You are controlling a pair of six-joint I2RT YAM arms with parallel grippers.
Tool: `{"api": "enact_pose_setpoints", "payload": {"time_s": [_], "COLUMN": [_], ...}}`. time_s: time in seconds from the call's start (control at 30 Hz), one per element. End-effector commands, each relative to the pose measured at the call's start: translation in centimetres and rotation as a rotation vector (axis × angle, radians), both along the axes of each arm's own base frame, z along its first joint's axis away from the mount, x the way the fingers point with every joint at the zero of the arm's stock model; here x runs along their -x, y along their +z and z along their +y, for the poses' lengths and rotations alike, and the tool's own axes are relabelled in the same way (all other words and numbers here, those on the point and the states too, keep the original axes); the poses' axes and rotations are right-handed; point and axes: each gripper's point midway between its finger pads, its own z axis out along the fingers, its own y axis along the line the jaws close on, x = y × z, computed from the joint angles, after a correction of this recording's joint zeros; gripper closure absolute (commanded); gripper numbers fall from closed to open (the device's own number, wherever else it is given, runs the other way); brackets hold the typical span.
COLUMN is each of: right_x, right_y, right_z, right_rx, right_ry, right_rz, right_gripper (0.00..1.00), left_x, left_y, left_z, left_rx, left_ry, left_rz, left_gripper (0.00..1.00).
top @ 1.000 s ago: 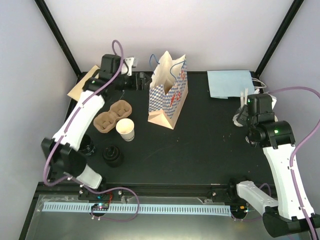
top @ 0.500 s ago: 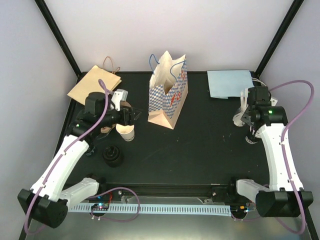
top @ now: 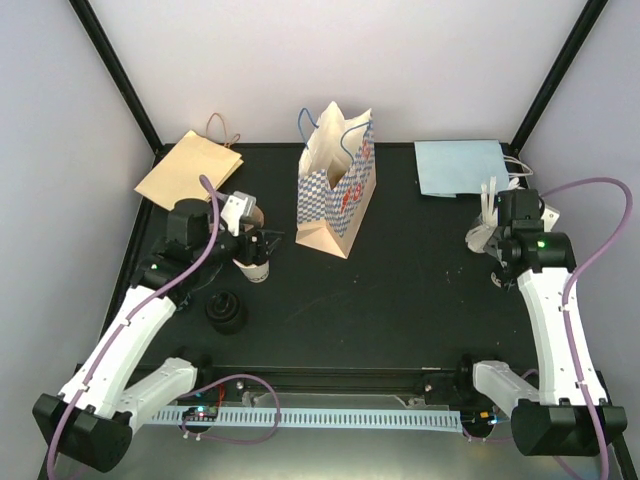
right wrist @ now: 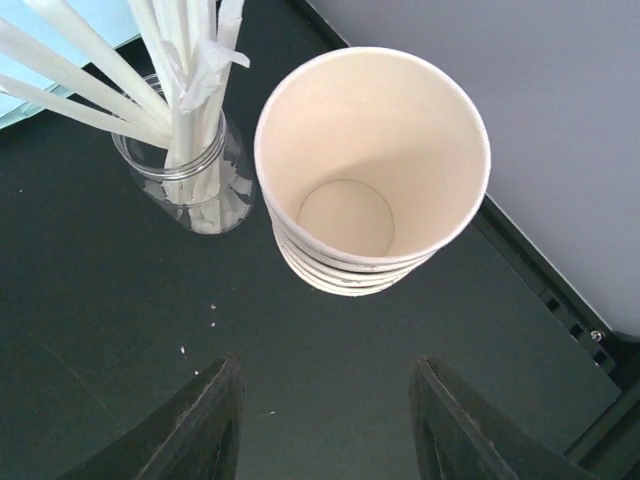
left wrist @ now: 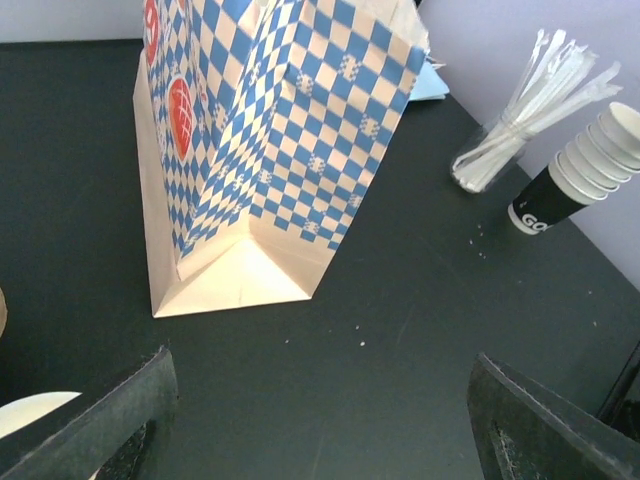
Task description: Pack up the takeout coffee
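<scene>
Centring over the paper cup (top: 252, 265) is, I judge, the step in hand. The cup stands upright on the tabletop (top: 400, 290) at centre left of the overhead view, near the checked bag (top: 337, 185) that stands open above and to its right.

In the left wrist view only a sliver of the cup's rim (left wrist: 35, 410) shows, at the lower left corner beside my left fingers (left wrist: 100, 430). The cup is therefore not yet between them. To do this well, I should:
- shift the left jaws toward that corner until the rim sits midway between them;
- descend with both fingers clear of the wall;
- close softly, since thin paper is likely to buckle under a hard squeeze;
- keep the cup upright on the way to the bag.

The left jaws stand wide apart, holding and touching nothing.

The right jaws are about half open, with the right fingers (right wrist: 205, 430) at the lower edge of that wrist view. They hang above the cup stack (right wrist: 372, 170) and touch neither it nor the straw jar (right wrist: 190, 185) just beside it. That arm works best parked, well apart from the bag.
</scene>
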Motion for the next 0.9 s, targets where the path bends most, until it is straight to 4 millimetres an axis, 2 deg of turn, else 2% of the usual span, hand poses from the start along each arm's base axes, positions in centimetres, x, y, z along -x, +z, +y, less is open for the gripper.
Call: {"api": "enact_pose_setpoints", "payload": {"time_s": [0.0,0.1,0.23,0.3,0.4,0.57,0.73,0.87], "right_x": [-0.1,-2.0,-4.1,-4.3,-3.8,-2.0,-0.7,-0.4], "right_y": [1.1,3.4,6.4,7.5,7.9,7.6,7.3,6.7], "right_z": [-0.7,1.6,3.7,4.1,3.8,2.9,3.1,3.3], "right_rx": [0.026,-0.080,-0.174,-0.192,-0.168,-0.106,-0.108,-0.119], "right_ry": [-0.032,0.069,0.159,0.179,0.174,0.163,0.180,0.185], "right_rz": [-0.081,-0.253,-0.459,-0.490,-0.462,-0.404,-0.400,-0.384], "right_gripper": [0.52,0.49,0.46,0.47,0.45,0.42,0.40,0.39], "left_x": [-1.0,-1.8,-2.8,-3.0,-3.1,-3.5,-5.6,-6.7], "left_y": [0.1,2.0,4.9,6.3,7.8,8.3,8.1,6.4], "left_z": [-0.5,-1.8,-3.8,-4.5,-5.8,-9.0,-11.1,-14.2], "left_rx": [0.014,0.095,0.179,0.196,0.191,0.167,0.181,0.061], "left_ry": [-0.019,-0.065,-0.134,-0.143,-0.170,-0.253,-0.276,-0.340], "left_rz": [-0.049,-0.095,-0.262,-0.353,-0.485,-0.627,-0.579,-0.671], "left_gripper": [0.17,0.02,0.01,0.01,0.01,0.01,0.01,0.01]}}
